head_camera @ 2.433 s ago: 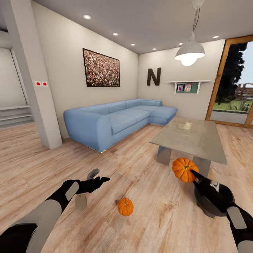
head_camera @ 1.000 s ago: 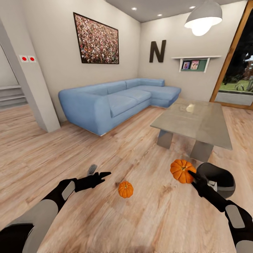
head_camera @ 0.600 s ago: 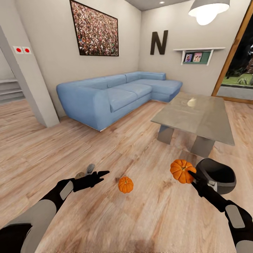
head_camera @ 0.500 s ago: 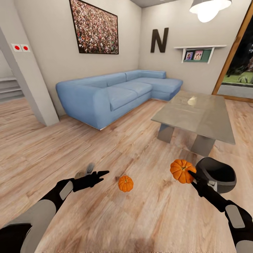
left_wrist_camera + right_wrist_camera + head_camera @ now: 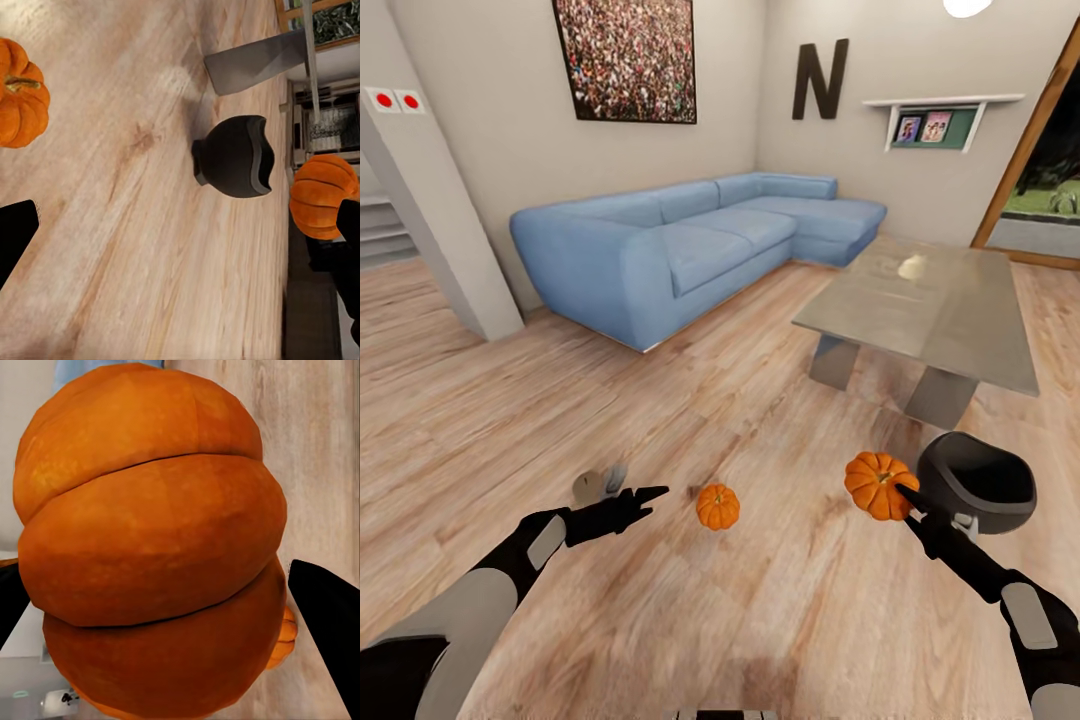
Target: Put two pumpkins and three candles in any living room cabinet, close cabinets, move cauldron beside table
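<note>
Two pumpkins in sight: one pinched in my right gripper, held above floor just beside cauldron; second pumpkin sits on floor between my arms. One cauldron, one coffee table behind it, one sofa. I count one candle on floor, half hidden behind left gripper. Left gripper holds nothing; I can't tell its gap. On right wrist camera pumpkin hides nearly everything.

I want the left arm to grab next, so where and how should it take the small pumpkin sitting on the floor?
Grip the pumpkin across its ribbed sides, coming from above: it sits upright with its stem up, and the bare floor leaves room around it. The left gripper is closest.
</note>
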